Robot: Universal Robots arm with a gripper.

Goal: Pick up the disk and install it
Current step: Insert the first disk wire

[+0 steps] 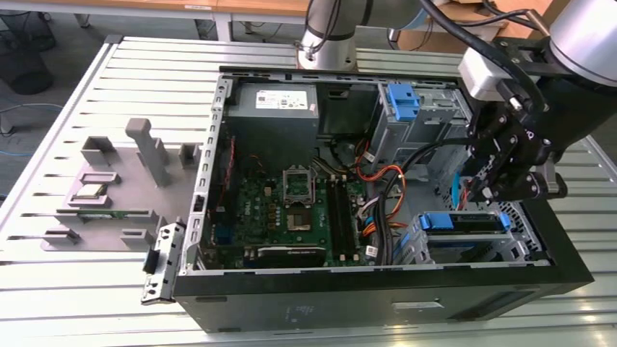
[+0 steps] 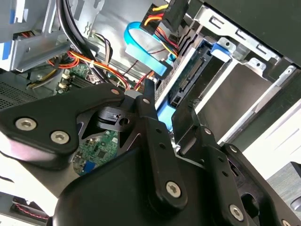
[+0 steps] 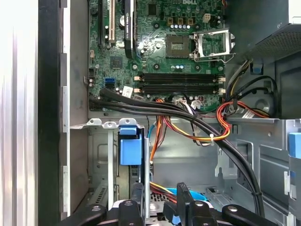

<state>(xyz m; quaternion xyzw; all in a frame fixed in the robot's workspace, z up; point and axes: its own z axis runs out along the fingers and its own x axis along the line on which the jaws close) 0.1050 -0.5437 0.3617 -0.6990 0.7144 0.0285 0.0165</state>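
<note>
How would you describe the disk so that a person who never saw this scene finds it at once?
Start at the open computer case and go to its near corner on the exterior view's right, just under the gripper. There the disk lies in a metal bay; its low, wide blue carrier frame differs from the taller blue bracket farther back.

The bench [image 1: 144,65] is pale grey with parallel ribs; the computer case [image 1: 386,307] on it is black, its motherboard [image 1: 289,210] green, its cables [image 1: 383,172] orange, red and yellow; the disk [image 1: 463,223] has a bright blue frame; the gripper [image 1: 487,189] is black; the fixtures [image 1: 126,181] along the bench's edge at the exterior view's left are grey.
</note>
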